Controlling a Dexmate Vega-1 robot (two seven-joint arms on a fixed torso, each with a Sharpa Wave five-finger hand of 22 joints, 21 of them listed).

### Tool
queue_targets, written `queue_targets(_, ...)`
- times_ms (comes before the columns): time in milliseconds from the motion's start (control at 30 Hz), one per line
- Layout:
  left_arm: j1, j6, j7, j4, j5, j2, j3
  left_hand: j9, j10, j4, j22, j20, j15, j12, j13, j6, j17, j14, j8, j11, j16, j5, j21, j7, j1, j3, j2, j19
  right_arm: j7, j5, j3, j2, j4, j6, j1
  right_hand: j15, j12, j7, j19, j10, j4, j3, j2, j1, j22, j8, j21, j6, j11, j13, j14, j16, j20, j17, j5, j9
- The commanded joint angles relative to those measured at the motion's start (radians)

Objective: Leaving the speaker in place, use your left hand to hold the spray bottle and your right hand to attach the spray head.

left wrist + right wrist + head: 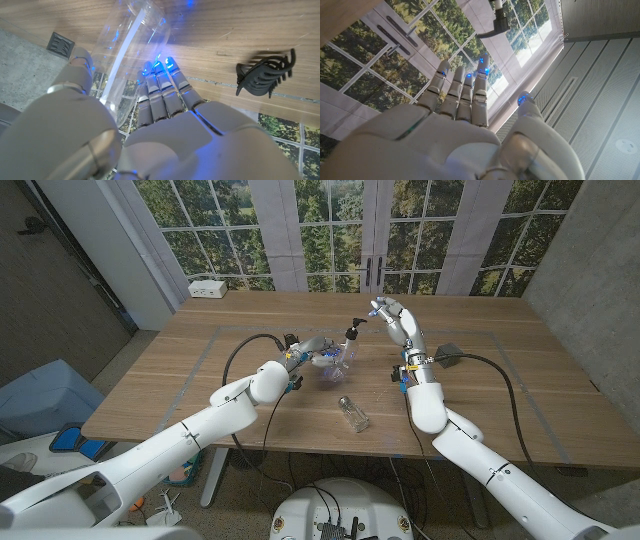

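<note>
My left hand point(308, 352) grips a clear spray bottle point(337, 360) and holds it tilted just above the middle of the table. In the left wrist view the bottle point(135, 45) lies between my thumb and fingers point(162, 90), with a white tube running down inside it. The black spray head point(352, 330) sits at the bottle's top. My right hand point(392, 318) is raised just right of it, fingers spread and holding nothing. The right wrist view shows the spray head point(495, 22) a little beyond my fingertips point(465, 82). A small glass jar point(352, 413) lies on its side nearer me.
A black hair claw clip point(265, 72) lies on the wooden table point(200, 395) near the bottle. A small black box point(447, 350) sits right of my right arm. A white box point(208, 288) stands at the table's far left corner.
</note>
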Motion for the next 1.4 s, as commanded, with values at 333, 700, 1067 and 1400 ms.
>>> queue_targets(333,-0.004,0.012,-0.006,-0.004,-0.001,0.001,0.001,0.002,0.146,0.073,-0.001,0.0,-0.158,0.002,0.002,0.266,0.002,0.007,0.001,-0.149,-0.003,0.009,0.007,-0.079,0.23,0.078,0.241,-0.004,0.081,0.007,-0.02,-0.022,-0.016,-0.076,0.024,-0.003,-0.003,0.037,-0.025,0.006,0.007,0.006,-0.008,-0.004,0.004,-0.03,-0.012,0.038,0.01,-0.008,-0.015,-0.005,-0.009,0.002,0.006,-0.042)
queue_targets(700,-0.006,0.019,-0.007,-0.007,0.002,-0.001,0.005,0.003,0.149,0.072,-0.001,0.0,-0.159,0.002,0.002,0.267,0.002,0.007,0.001,-0.15,-0.003,0.009,0.01,-0.08,0.231,0.078,0.24,-0.004,0.073,0.009,-0.022,-0.032,-0.014,-0.067,0.023,-0.003,-0.003,0.031,-0.031,0.012,0.011,0.008,-0.002,-0.016,0.004,-0.048,-0.016,0.103,0.007,-0.019,-0.017,-0.005,-0.008,0.0,0.008,-0.086)
queue_targets(1067,-0.009,0.024,-0.007,-0.007,0.008,-0.004,0.011,0.005,0.149,0.073,-0.001,0.0,-0.158,0.002,0.002,0.268,0.002,0.005,-0.001,-0.151,-0.004,0.009,0.012,-0.079,0.231,0.078,0.24,-0.005,0.066,0.001,-0.017,-0.041,-0.005,-0.024,0.023,-0.011,0.015,0.04,-0.021,0.062,0.0,0.018,-0.004,-0.004,0.004,0.014,-0.015,0.252,0.007,-0.018,0.003,0.006,-0.016,0.001,0.015,-0.066)
queue_targets(1400,-0.014,0.029,-0.01,-0.004,0.007,-0.008,0.013,0.006,0.149,0.074,-0.001,0.0,-0.157,0.002,0.002,0.268,0.002,0.006,-0.002,-0.148,-0.003,0.009,0.014,-0.078,0.23,0.078,0.24,-0.006,0.027,0.019,-0.006,-0.014,0.038,0.09,0.025,-0.02,0.046,0.041,0.017,0.161,-0.011,0.029,-0.013,0.024,0.005,0.107,-0.001,0.329,0.007,-0.012,0.059,0.032,-0.021,0.0,0.021,0.021)
